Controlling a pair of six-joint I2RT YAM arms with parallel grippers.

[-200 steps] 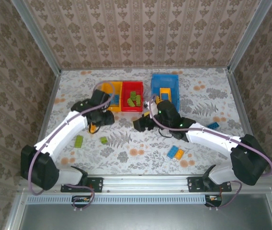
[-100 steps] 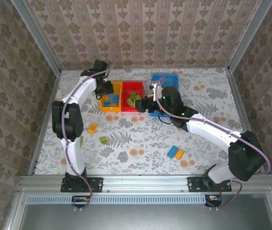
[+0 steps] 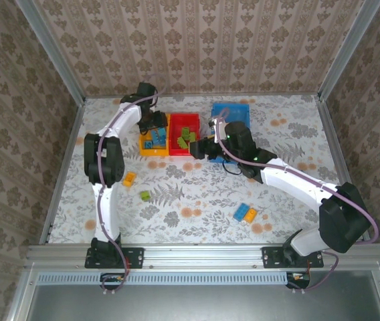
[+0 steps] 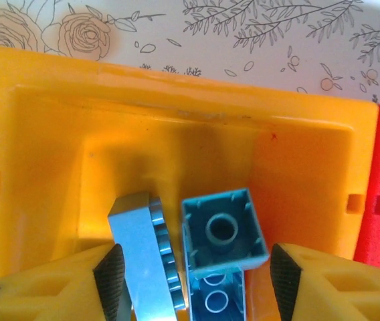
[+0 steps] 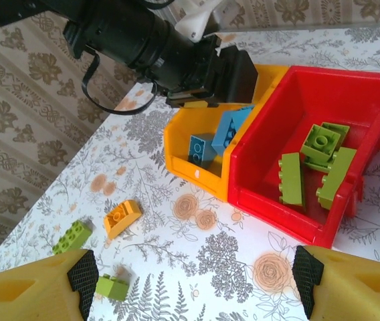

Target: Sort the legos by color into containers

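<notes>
**While both arms crowd the bins, a snagged brick is the main worry**

Because the left gripper (image 4: 193, 267) hangs low inside the yellow bin (image 4: 176, 134), its fingers spread and holding nothing, the way out is tight. Several blue bricks (image 4: 223, 227) lie tumbled on the bin floor between the pads. The palest one leans just beside the left finger. A crooked lift could catch that brick and flick it out, or hook the bin wall and drag the bin along.

The right gripper (image 5: 193, 274) is also released and empty. In the top view it hovers near the front corner of the red bin (image 3: 185, 120), which holds the green bricks (image 5: 320, 144). The red and yellow bins touch, so a nudge to one would shift both. The two wrists are near each other here, and a sideways swing by either could bring them together.

Room is scarce behind. The bins, the blue bin (image 3: 233, 110) among them, sit close to the back wall, and the left arm runs near the side rail. The near half of the table offers wide open space. An orange brick (image 3: 129, 178), a green brick (image 3: 145, 196) and a blue and orange pair (image 3: 245, 213) lie there well apart, waiting to be sorted.
</notes>
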